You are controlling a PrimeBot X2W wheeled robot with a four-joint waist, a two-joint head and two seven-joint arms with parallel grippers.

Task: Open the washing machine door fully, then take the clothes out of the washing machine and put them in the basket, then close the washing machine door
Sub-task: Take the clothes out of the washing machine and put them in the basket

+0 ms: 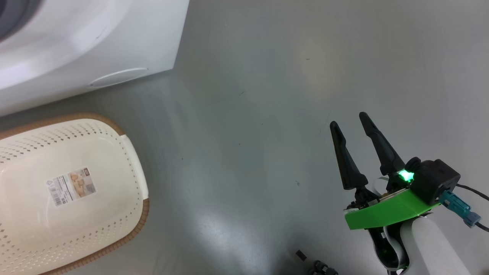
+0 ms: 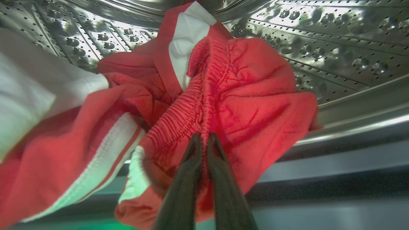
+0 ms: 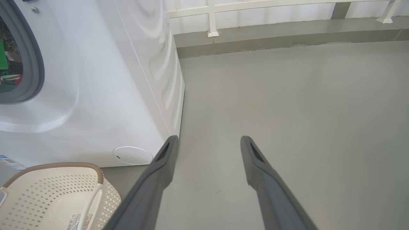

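Left wrist view: left claw [image 2: 204, 136] clamped on clothes [image 2: 252, 95]; head view: right claw [image 1: 348, 119] spread, empty.

We see the right gripper [image 1: 347, 119]: tapered black fingers [image 1: 345, 160], a green bracket [image 1: 386, 214], glowing green light [image 1: 405, 175], teal connector [image 1: 458, 208], white forearm [image 1: 431, 244].

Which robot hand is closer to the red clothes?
The left one. The left gripper is inside the drum, its fingers pinched shut on the clothes. The right gripper hangs open above the floor, outside the washing machine.
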